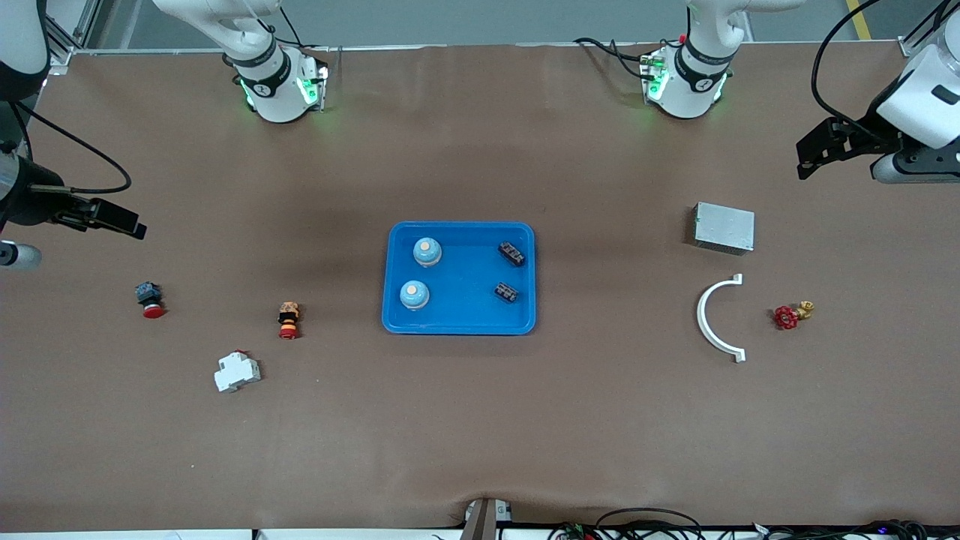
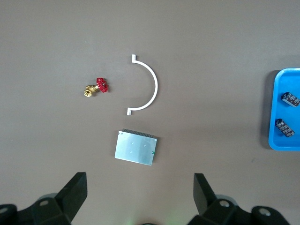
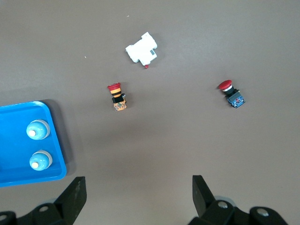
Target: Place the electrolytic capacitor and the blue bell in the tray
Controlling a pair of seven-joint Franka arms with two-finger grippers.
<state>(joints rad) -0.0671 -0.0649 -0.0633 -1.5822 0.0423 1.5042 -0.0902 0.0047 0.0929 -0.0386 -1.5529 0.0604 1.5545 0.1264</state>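
Centre frame, the shallow bright-blue plastic tray (image 1: 458, 324) already holds two pale-blue domed bells (image 1: 427, 252) and two dark cylindrical capacitors (image 1: 511, 253) — both grippers, left (image 2: 138, 187) and right (image 3: 138, 188), wait spread apart and empty at the upper edges.

I am logging the tray (image 1: 459, 324) lying mid-table, holding two bells (image 1: 427, 252) toward my right arm's end and two capacitors (image 1: 511, 253) toward my left arm's end. Toward my left arm's end are lying a metal box (image 1: 724, 227), then, nearer the front camera, a curved bracket (image 1: 709, 319) with a valve (image 1: 790, 315) beside it. Toward my right arm's end are lying two push buttons (image 1: 149, 298) and, nearer the camera, a breaker (image 1: 237, 371).
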